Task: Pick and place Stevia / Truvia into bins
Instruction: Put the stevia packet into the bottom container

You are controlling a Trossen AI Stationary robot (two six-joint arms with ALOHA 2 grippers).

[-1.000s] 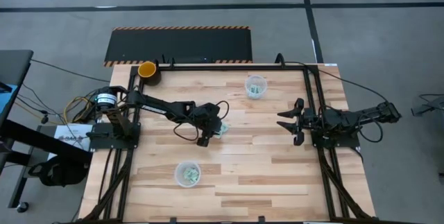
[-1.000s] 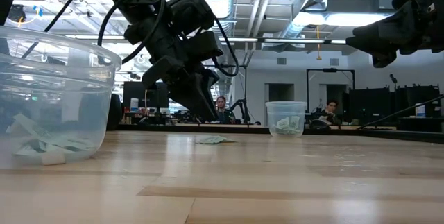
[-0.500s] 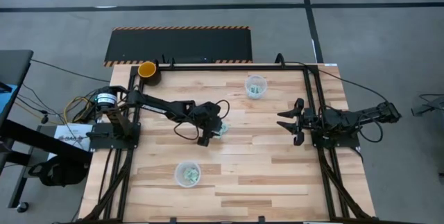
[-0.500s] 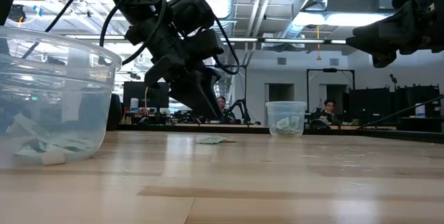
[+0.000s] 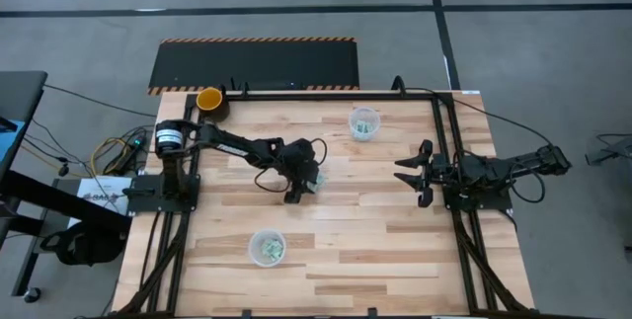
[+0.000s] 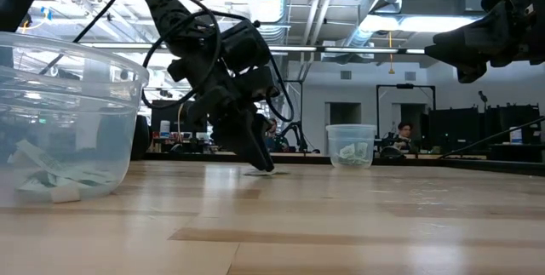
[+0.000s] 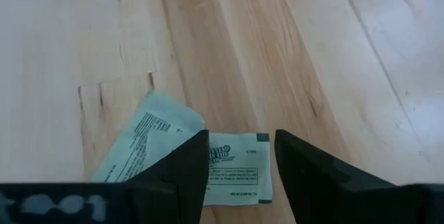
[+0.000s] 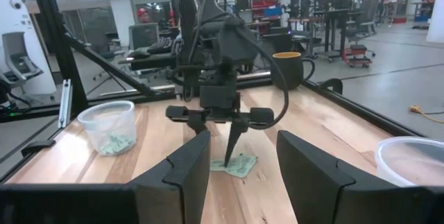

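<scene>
Wooden planks make up the desk (image 5: 375, 230), framed by a dark rail, and going from its left side to its right the scene runs as follows. At the far left corner stands a yellow-orange cup (image 5: 209, 100) with a dark base. Toward the near left edge sits one clear bin (image 5: 267, 247) with pale packets lying in its bottom; in the low view this bin (image 6: 64, 122) fills the left side of the picture.

Near the desk's middle the left arm reaches out from its base, and the left gripper (image 5: 301, 189) is down at the wood with its jaws open. Two Stevia packets (image 7: 239, 168) lie there, one mint-green and tilted, one white and squarer, overlapping at a corner. The left wrist view shows the dark fingers (image 7: 187, 165) straddling the white packet, nothing clamped between them. The low view shows the fingertips down at the desk surface by the packets (image 6: 264, 171).

Farther right, by the far edge, stands the second clear bin (image 5: 364, 122), also holding a few packets.

At the right side the right gripper (image 5: 407, 171) waits above the desk, well apart from the packets, jaws open and holding nothing.
</scene>
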